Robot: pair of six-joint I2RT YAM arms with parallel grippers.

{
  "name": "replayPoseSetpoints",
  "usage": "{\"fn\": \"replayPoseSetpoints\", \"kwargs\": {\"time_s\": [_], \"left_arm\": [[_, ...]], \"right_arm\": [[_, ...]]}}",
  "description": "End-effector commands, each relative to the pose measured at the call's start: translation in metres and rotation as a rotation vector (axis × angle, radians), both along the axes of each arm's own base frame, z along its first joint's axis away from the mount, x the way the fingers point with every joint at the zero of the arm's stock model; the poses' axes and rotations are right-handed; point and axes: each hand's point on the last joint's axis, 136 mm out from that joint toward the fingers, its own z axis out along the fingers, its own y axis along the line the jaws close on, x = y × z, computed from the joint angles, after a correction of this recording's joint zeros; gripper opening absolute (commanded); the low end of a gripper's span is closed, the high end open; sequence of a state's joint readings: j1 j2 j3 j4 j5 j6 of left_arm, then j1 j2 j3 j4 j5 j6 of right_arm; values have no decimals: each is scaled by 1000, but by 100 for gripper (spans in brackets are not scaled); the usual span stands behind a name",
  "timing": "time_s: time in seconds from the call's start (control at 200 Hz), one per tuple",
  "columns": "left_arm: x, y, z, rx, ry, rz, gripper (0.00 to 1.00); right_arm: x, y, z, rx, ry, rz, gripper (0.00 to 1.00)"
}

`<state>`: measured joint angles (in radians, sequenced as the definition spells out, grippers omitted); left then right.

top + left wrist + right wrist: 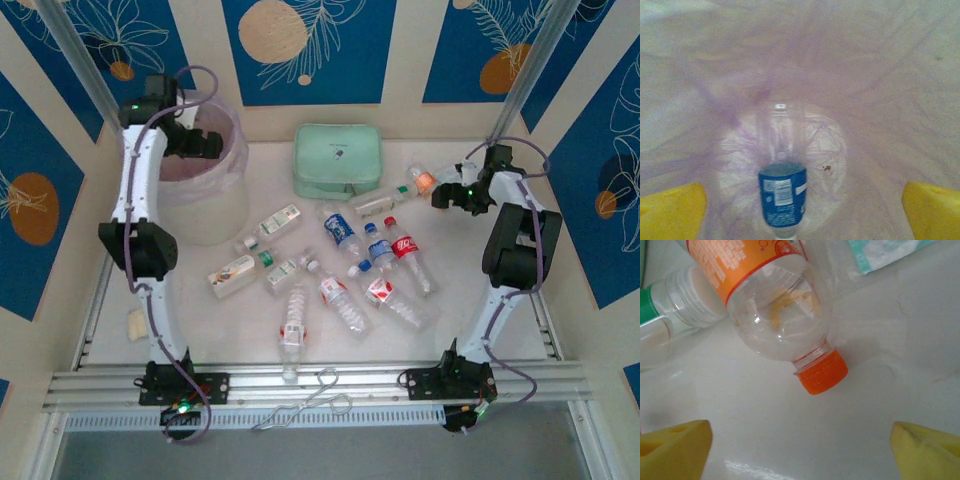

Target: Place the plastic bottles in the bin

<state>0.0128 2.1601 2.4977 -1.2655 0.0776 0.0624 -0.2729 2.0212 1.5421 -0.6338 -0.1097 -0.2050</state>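
Left claw (800,215): pads spread wide and holding nothing, hanging over the mouth of the bin (215,210).
In the bin: a blue-label bottle (782,195) on the pink liner, its long axis running away from my camera with the label end nearest; through the blur I cannot tell whether it is capped.
Right claw (800,450): wide open and empty, poised just above the orange-cap bottle (777,315).
That bottle: lying on the table near the mint green case (337,158), long axis diagonal, cap aimed toward my right-hand pad.
Doing it well: I should turn my wrist to straddle the labelled body across its axis, not the cap, and keep clear of the green-label bottle (660,325) close beside it.
Left to do: many bottles (340,260) on the table.
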Motion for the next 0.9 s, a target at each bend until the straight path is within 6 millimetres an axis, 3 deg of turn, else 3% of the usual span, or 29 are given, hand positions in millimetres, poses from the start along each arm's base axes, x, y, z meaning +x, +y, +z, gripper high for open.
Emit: {"fn": "replayPoseSetpoints", "kwargs": {"time_s": [0.0, 0.155, 0.245, 0.465, 0.645, 0.79, 0.895], "left_arm": [[-26, 3, 71, -1, -146, -15, 99], [-58, -4, 127, -51, -269, -29, 100], [-81, -9, 150, -76, -310, -36, 99], [-144, -55, 197, -346, -440, -161, 99], [-168, -77, 189, -509, -422, -201, 98], [-183, -76, 184, -508, -446, -188, 98], [-184, -67, 170, -453, -431, -152, 97]], "right_arm": [[24, 3, 5, -30, -88, 106, 99], [44, 2, -11, -59, -95, 148, 99], [50, 9, -18, -46, -112, 195, 99], [62, 17, -33, -74, -144, 250, 90], [70, 17, -34, -48, -163, 242, 84], [66, 20, -31, -41, -162, 247, 59], [62, 17, -21, -46, -158, 234, 51]]}}
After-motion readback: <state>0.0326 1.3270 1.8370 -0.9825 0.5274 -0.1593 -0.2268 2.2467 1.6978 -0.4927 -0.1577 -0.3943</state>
